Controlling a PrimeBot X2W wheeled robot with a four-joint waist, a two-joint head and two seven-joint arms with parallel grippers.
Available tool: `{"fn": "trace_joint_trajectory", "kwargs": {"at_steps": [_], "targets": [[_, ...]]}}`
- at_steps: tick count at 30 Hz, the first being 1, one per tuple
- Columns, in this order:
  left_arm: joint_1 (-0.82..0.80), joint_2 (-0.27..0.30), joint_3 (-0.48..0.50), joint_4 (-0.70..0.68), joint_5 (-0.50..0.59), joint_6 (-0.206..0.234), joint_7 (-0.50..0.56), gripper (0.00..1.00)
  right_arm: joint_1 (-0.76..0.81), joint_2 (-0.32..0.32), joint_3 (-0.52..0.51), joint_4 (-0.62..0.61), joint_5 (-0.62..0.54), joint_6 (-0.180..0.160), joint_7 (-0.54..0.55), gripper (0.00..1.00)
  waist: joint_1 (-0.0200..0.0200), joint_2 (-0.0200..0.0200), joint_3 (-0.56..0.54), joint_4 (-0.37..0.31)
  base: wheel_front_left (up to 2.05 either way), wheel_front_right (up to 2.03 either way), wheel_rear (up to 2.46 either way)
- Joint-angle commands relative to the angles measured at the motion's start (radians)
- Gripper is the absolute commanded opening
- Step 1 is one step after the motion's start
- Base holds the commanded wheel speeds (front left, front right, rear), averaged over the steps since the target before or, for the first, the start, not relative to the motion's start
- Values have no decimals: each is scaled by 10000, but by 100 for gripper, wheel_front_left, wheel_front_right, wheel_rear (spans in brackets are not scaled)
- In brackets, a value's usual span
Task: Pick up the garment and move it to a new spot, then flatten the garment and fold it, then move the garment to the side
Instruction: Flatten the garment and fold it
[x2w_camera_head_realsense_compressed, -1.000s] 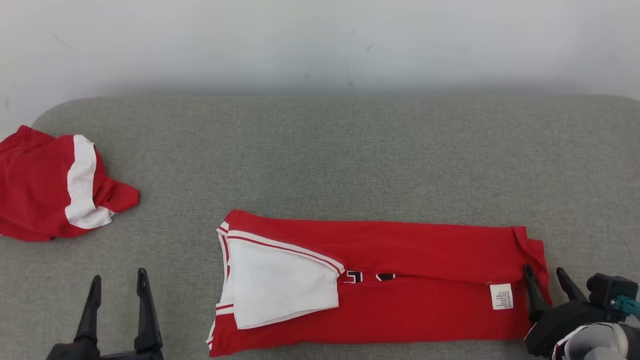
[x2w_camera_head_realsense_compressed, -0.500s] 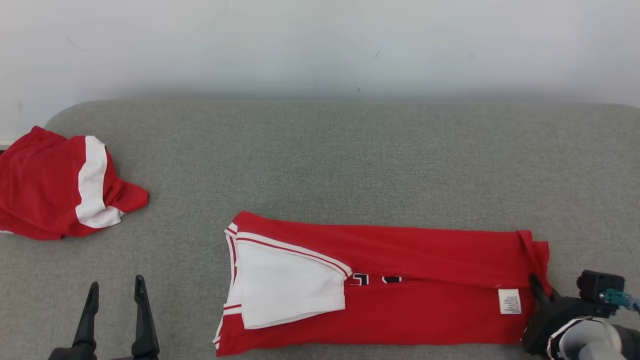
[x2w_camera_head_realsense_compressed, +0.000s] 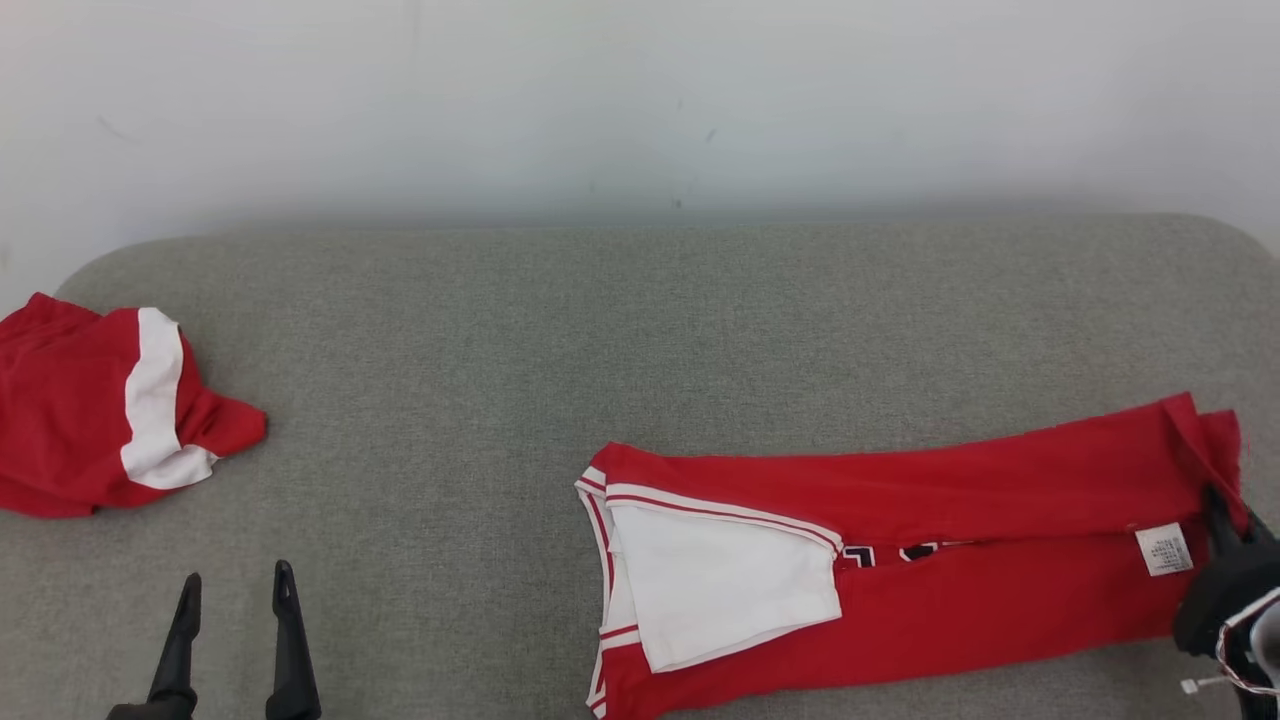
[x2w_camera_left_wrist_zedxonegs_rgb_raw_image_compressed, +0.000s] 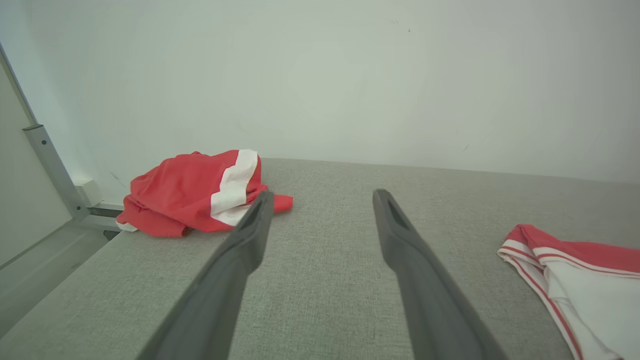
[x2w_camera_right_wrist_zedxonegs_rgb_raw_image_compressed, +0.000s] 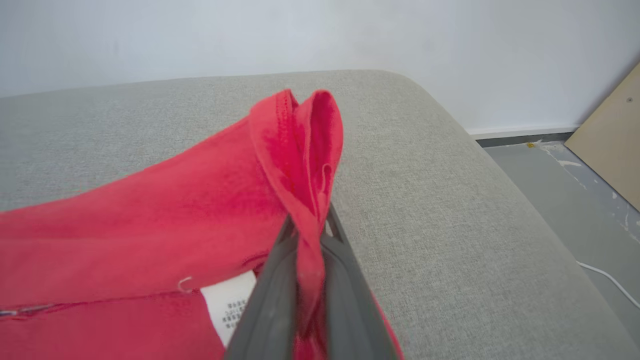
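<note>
Head view: folded red garment (x2w_camera_head_realsense_compressed: 1000, 480) lies right of centre on the cushion (x2w_camera_head_realsense_compressed: 500, 350); right gripper (x2w_camera_head_realsense_compressed: 1222, 515) pinches its end. Left wrist view: left gripper (x2w_camera_left_wrist_zedxonegs_rgb_raw_image_compressed: 323, 194) jaws wide, idle. Right wrist view: jaws clamp the garment; drag low, slowly, lest folds open.

The dark lettering (x2w_camera_head_realsense_compressed: 900, 552) on the shirt (x2w_camera_head_realsense_compressed: 1000, 480) is mostly tucked under the shirt's folded upper half and cannot be read. The print on the label (x2w_camera_head_realsense_compressed: 1163, 549) near the shirt's right end is too small to read. At that end the right gripper (x2w_camera_head_realsense_compressed: 1225, 510) is clamped on the hem, its body cut off by the head view's right edge. Well left of the shirt, the cloth bundle (x2w_camera_head_realsense_compressed: 70, 420) runs off the left edge.
</note>
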Motion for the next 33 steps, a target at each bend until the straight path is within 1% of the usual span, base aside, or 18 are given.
{"fn": "trace_joint_trajectory", "kwargs": {"at_steps": [1,3,8,15,21,25,30,33], "targets": [[95,-58,45,-5,65,-21,-32,100,-150,205,205,-372,-74,-23,44,0,1,0,-3,-142,0,0,0],[94,-70,53,1,75,-26,-34,100,-177,325,344,-571,-97,-23,73,0,1,0,-7,-179,0,0,0],[37,-109,2,82,112,-79,-34,100,-76,1102,1136,-1830,1,-23,511,0,1,0,-42,-236,0,0,0],[-209,-143,-152,196,180,-163,-33,100,281,2065,1945,-3751,307,-23,1249,0,1,0,5,32,0,0,0],[-303,-162,-357,272,151,-144,-34,100,567,2888,2473,-4962,326,-23,1800,0,1,0,40,327,0,0,0],[-499,-164,-439,459,92,-238,-34,100,714,3422,2750,-5272,214,-23,1980,0,1,0,108,535,0,0,0],[-675,-171,-628,560,48,-240,-34,100,767,3899,3002,-5094,200,-21,1941,0,1,0,212,793,0,0,0],[-809,-172,-727,637,-36,-253,-33,100,615,4021,3123,-4816,242,-21,1838,0,1,0,313,923,0,0,0]]}}
